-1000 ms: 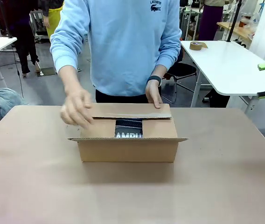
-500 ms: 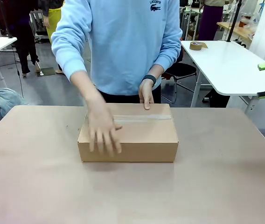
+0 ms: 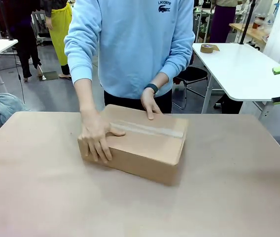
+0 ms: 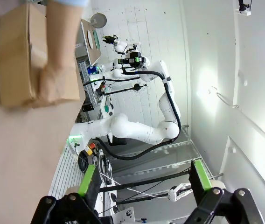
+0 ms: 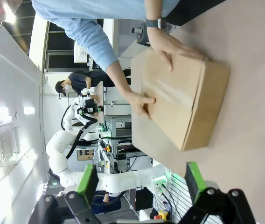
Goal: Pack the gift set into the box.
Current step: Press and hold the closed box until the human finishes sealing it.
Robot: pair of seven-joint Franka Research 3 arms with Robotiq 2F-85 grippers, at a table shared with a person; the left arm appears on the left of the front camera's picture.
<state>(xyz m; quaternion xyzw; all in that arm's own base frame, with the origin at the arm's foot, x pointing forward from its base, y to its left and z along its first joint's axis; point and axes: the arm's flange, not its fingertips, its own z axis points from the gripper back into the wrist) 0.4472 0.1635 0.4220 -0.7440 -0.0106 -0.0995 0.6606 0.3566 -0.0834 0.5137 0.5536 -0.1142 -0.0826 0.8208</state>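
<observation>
front view: a second ago the cardboard box stood square to the table with its top partly open and white lettering showing inside. half a second ago the flaps were down. now it is shut and turned askew, its picture-right end swung toward the robot's side. it lies near the middle of the table. one strip of clear tape runs along the top seam. two hands are on the one box: the person's right hand has moved from the top to wrap over the picture-left corner, and the person's left hand, with one dark watch at the wrist, rests on the far edge.

left wrist view: the left gripper has its two green-padded fingers spread wide with nothing between them, well apart from the box, which has one hand on it.

right wrist view: the right gripper is also spread wide and empty. the box lies ahead on the table, with both hands on it, one at the far edge and one at the corner.
</observation>
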